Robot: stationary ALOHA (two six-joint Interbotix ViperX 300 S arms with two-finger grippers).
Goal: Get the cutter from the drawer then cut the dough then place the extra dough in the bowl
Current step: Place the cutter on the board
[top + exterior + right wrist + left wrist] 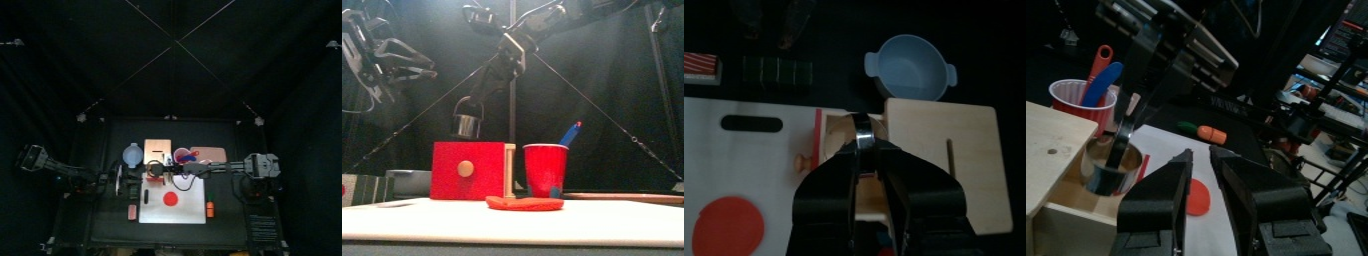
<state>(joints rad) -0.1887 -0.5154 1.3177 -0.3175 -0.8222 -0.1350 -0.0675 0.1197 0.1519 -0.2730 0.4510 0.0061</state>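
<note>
Your right gripper (472, 106) is clamped on the wire handle of the round metal cutter (465, 125). The cutter hangs roughly upright over the pale wooden box (509, 170) and its red drawer front (470, 171) — clear of the drawer, judging by the front view.

Your next move turns on one relation. The red dough disc (174, 200) lies flat near the middle of the white cutting board (198, 212), lower than the cutter and toward the front edge of the table (230, 228). I judge the travel to be forward and down, with the cutter's rim level so it meets the dough squarely. A cutter swinging on its handle could land tilted or off centre.

The right arm carries the tool and is the nearer one to the dough. Your left gripper (1201, 156) hovers near the box on the table's left side, pointed toward the dough, jaws apart with nothing between them.

Containers:
- The blue-grey bowl (911, 68) sits just beside the box, on the side of the table's left edge, and is empty — no extra dough in it yet.
- The red cup (545, 170) stands just beside the box on its other side, holding a blue toy knife (572, 133) and a red toy knife (1101, 62).
- Whether anything else lies in the drawer, I cannot tell.
</note>
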